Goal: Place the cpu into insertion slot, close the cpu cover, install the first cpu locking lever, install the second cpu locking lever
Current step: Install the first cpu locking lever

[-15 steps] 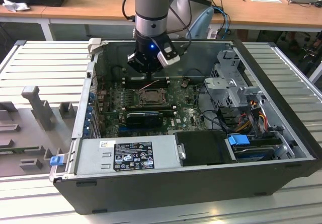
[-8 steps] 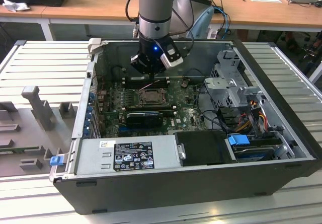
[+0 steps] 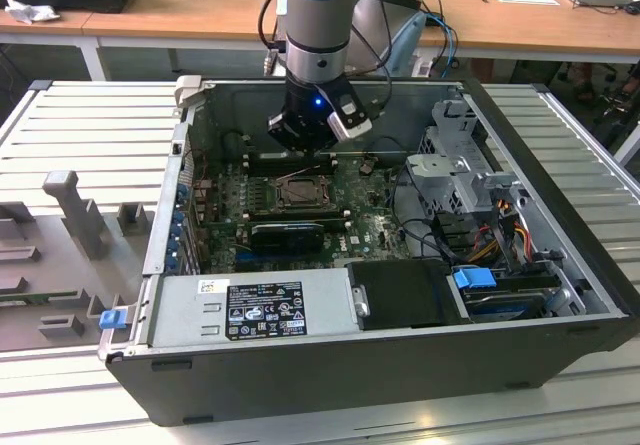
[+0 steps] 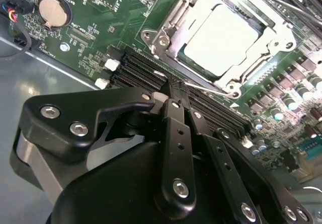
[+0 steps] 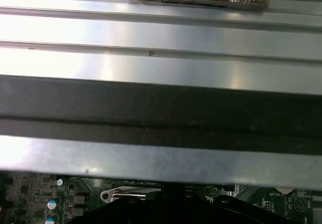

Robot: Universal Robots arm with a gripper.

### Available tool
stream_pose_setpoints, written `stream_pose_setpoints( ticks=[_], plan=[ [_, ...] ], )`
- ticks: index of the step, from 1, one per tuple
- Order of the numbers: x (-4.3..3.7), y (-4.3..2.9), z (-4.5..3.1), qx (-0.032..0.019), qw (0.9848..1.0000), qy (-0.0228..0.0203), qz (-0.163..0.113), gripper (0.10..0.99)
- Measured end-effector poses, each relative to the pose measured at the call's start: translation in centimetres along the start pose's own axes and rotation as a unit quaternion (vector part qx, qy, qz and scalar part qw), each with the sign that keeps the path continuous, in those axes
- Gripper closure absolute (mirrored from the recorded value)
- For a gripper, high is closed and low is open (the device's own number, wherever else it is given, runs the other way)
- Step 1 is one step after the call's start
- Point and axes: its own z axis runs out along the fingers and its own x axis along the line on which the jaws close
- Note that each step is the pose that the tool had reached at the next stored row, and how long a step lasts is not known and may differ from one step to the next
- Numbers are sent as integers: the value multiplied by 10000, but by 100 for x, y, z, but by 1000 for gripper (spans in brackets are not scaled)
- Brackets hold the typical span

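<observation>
My pincer [image 3: 308,143] hangs inside the open computer case [image 3: 330,375], low over the green board [image 4: 85,48], on the far side of the socket [image 3: 300,193] in the exterior view. Fingers [image 4: 176,128] are clenched, tips together above the black memory slots [image 4: 133,68], just beside the socket. A thin wire lever [image 4: 209,88] lies at the tips; I cannot tell if they touch. The chip [image 4: 221,38] sits in the socket, its pale top showing through the metal cover [image 4: 173,17] lying flat over it.
</observation>
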Motion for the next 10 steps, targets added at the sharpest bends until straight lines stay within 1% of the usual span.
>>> stream_pose_setpoints(
  ticks=[4, 10],
  plan=[
    [-28, -6, 38, 0, 10000, 0, 0, 980],
    [-34, -14, 92, 0, 10000, 0, 0, 980]
  ],
)
